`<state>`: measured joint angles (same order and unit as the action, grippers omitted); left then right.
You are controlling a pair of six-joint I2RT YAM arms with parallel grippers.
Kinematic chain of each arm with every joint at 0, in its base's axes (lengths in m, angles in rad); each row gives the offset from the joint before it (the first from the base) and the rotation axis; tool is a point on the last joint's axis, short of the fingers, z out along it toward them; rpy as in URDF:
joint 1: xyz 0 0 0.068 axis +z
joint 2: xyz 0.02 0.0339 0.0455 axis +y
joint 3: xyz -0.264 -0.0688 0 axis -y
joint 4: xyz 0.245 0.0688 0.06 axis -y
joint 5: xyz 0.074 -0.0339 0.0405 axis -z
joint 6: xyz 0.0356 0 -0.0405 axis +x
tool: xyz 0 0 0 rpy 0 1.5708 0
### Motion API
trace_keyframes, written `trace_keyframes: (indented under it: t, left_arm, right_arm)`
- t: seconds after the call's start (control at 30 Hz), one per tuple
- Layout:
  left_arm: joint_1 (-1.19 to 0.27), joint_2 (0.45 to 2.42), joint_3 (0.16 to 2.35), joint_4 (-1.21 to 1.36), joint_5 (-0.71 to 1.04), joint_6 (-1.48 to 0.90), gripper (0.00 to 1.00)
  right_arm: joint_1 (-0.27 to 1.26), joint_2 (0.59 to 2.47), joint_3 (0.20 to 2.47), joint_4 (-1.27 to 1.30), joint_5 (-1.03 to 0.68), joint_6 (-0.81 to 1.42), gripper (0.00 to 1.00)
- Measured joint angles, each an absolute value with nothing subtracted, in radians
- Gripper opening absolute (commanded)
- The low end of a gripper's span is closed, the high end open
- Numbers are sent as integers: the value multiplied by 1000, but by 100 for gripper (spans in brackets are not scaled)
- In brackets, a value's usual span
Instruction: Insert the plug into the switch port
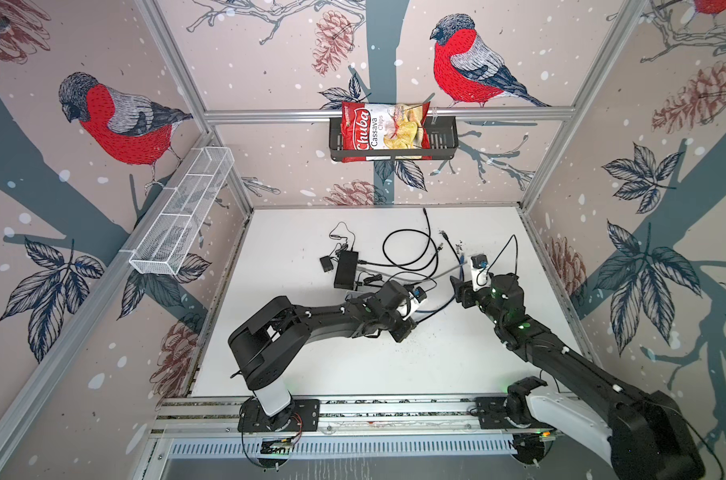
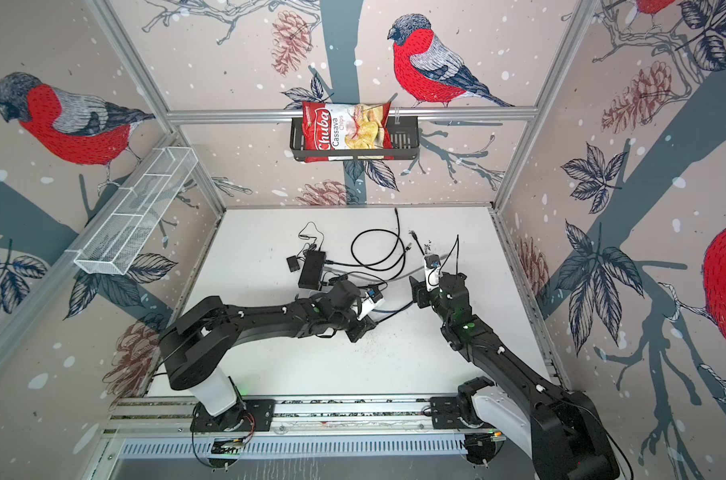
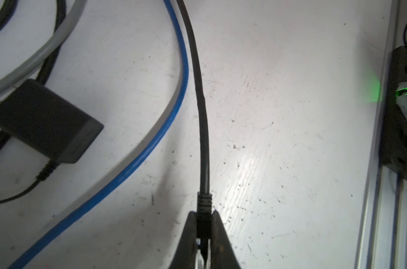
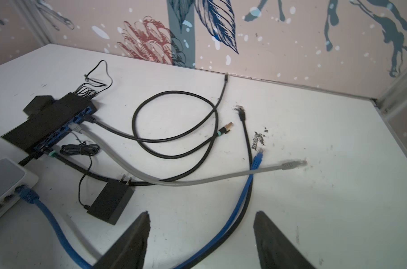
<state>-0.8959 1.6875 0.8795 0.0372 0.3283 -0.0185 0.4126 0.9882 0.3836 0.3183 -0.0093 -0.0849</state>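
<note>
In the left wrist view my left gripper (image 3: 203, 213) is shut on the ribbed boot of a black plug (image 3: 204, 202), low over the white table. Its black cable (image 3: 201, 116) runs away beside a blue cable (image 3: 174, 109). In both top views this gripper (image 1: 407, 329) (image 2: 359, 328) sits near the table's middle, in front of the black switch (image 1: 345, 269) (image 2: 311, 270) (image 4: 55, 125). The switch's blue port side holds black and grey cables. My right gripper (image 4: 201, 215) (image 1: 461, 291) hangs open above the blue and black cables, gripping nothing.
A white switch (image 4: 4, 177) with a blue plug in it lies beside the black one. A black power adapter (image 4: 111, 202) (image 3: 46, 121) rests close by. Loose plug ends lie toward the back right: black (image 4: 242, 114), blue (image 4: 258, 156), grey (image 4: 291, 164), gold (image 4: 228, 127).
</note>
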Motion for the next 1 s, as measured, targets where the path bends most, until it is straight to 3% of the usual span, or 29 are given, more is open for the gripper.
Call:
trace_keyframes:
  t: [0.33, 0.57, 1.0]
  left_arm:
    - [-784, 1682, 894, -52, 466, 35, 0]
    - [-726, 1680, 916, -83, 557, 73, 0]
    - [-707, 1684, 973, -159, 643, 130, 0]
  right_arm:
    - [529, 1015, 291, 463, -182, -395, 70]
    - [596, 1025, 235, 498, -273, -616, 64]
    - [700, 1123, 229, 530, -298, -822, 58]
